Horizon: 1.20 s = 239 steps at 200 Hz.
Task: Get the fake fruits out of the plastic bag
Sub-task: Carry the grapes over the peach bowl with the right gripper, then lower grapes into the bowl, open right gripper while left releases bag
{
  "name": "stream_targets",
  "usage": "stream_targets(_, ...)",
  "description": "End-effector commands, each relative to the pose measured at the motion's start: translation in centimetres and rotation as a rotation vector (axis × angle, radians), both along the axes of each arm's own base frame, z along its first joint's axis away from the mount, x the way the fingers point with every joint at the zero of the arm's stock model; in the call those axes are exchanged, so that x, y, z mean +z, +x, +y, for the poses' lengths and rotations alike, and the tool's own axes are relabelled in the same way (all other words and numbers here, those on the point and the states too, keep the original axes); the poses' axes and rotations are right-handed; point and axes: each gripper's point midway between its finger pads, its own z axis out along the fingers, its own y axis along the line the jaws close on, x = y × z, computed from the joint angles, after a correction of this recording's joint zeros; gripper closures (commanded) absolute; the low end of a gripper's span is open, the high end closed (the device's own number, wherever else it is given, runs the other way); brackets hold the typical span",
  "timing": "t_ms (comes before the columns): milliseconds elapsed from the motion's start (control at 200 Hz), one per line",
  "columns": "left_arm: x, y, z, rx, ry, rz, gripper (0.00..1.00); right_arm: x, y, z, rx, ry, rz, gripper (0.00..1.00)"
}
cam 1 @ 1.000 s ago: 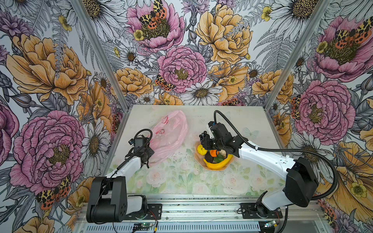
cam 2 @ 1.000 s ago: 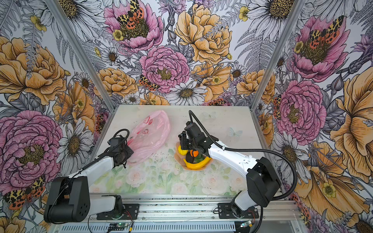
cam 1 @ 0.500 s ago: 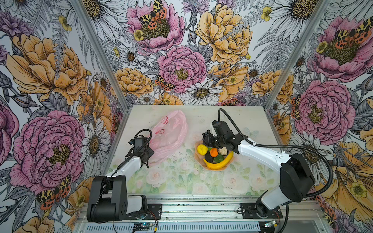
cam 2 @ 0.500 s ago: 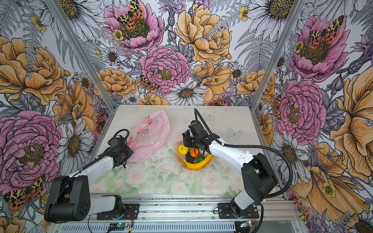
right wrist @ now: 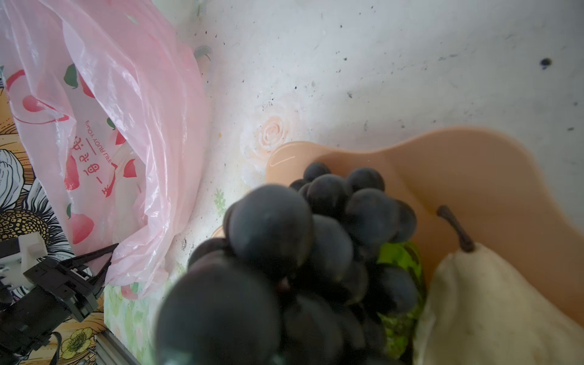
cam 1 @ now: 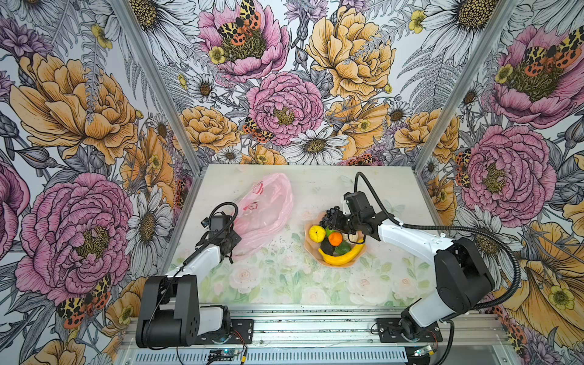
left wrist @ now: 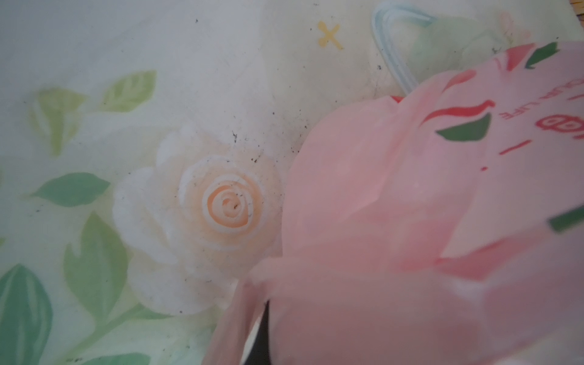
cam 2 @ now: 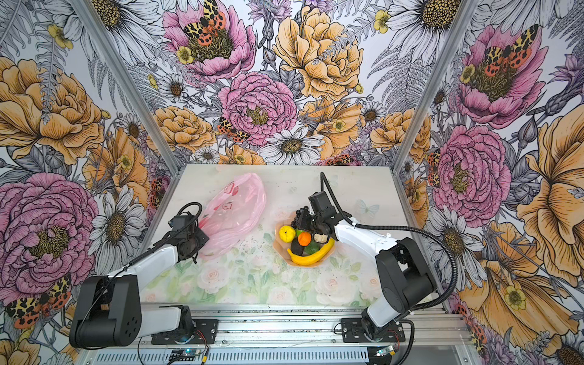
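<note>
**Toy fruits gathered in the bowl, pink bag looking empty**

Seen from above, a flower-printed table (cam 1: 284, 284) holds two things, well apart. On the left lies the plastic bag (cam 1: 265, 215), pale pink and see-through, slumped and crinkled. On the right sits a peach bowl (cam 1: 307, 243) with a petal edge.

The bowl is full of toy produce: a lemon (cam 1: 317, 234), an orange (cam 1: 335, 239), a dark avocado (cam 1: 327, 247), a green lime (cam 1: 343, 248), a banana (cam 1: 343, 256) curved along the near rim, and a cream-white pear-shaped piece (cam 1: 354, 237).

The right gripper (cam 1: 336, 221) hangs over the bowl's far rim with the black grape bunch (cam 1: 330, 214) at its tip. In the right wrist view the grapes fill the foreground and hide the fingers, so whether the jaws pinch the bunch or have let go cannot be told.

The left gripper (cam 1: 233, 252) sits at the bag's near corner. Its jaws are pressed together, and pink film bunches toward them in the left wrist view, so it appears to pinch a fold of the bag.

No fruit shape or colour shows through the bag's film in any view — though a fold could hide a small piece. Judging by this, the task is almost done: the grapes look like the last fruit, needing only to settle in the bowl.
</note>
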Motion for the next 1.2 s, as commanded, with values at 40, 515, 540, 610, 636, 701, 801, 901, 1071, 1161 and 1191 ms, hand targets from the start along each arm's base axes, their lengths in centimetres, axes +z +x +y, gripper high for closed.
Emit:
stream_targets(40, -0.3, 0.2, 0.1, -0.014, -0.002, -0.01, 1.0, 0.2, 0.5, -0.6, -0.023, 0.018, -0.018, 0.69)
stream_targets(515, -0.3, 0.2, 0.0, -0.015, -0.003, -0.01, 1.0, -0.2, 0.1, -3.3, -0.087, 0.0, -0.02, 0.44)
stream_targets(540, -0.2, 0.2, 0.0, -0.016, -0.003, -0.01, 1.0, 0.0, 0.1, -3.4, -0.091, 0.002, -0.023, 0.43)
stream_targets(610, -0.3, 0.2, 0.1, -0.015, -0.003, -0.01, 1.0, 0.4, 0.1, -3.6, -0.096, 0.003, -0.035, 0.38)
stream_targets(636, -0.2, 0.2, 0.1, -0.015, -0.003, -0.01, 1.0, 0.5, 0.0, -3.7, -0.099, 0.001, -0.042, 0.34)
stream_targets(701, -0.3, 0.2, 0.0, -0.016, -0.003, -0.009, 1.0, 0.8, 0.0, -4.0, -0.103, -0.006, -0.059, 0.27)
stream_targets(801, -0.2, 0.2, 0.0, -0.016, -0.003, -0.009, 1.0, 1.1, -0.1, -4.3, -0.106, -0.003, -0.067, 0.24)
stream_targets(901, -0.1, 0.3, 0.1, -0.013, -0.002, -0.011, 1.0, 1.2, -0.3, -4.6, -0.12, -0.002, -0.067, 0.2)
stream_targets(1071, -0.1, 0.2, 0.1, -0.015, -0.002, -0.012, 1.0, 1.7, -0.4, -5.2, -0.14, -0.002, -0.083, 0.18)
stream_targets(1161, -0.1, 0.3, 0.0, -0.018, -0.002, -0.012, 1.0, 2.3, -0.4, -5.4, -0.15, 0.004, -0.099, 0.17)
stream_targets(1191, -0.1, 0.2, 0.0, -0.017, -0.003, -0.01, 1.0, 2.4, -0.4, -5.5, -0.153, 0.005, -0.103, 0.17)
